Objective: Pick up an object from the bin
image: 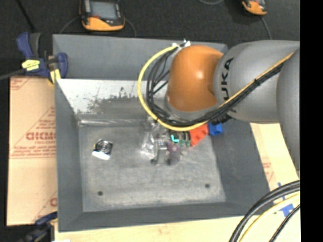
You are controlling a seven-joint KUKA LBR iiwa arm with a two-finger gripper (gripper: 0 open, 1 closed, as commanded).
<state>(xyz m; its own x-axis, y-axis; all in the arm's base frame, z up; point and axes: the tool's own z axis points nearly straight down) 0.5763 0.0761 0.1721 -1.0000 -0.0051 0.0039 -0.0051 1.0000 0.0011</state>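
Grey metal bin [65,135], with the gripper [162,153] low over a small cluster near the middle of its floor.

Camera view: the arm [262,84] reaches in from the right, its orange cover [194,77] and looped cables [146,84] above the gripper. A clear crinkled piece [148,144] lies just left of the gripper, and a purple piece [174,146] and a green piece [185,140] just right of it. A red block [200,133] and a blue block [215,129] lie beyond, partly under the arm. Whether the gripper is released or clenched cannot be told. A small round metal thing [103,148] lies well apart, at the floor's left.
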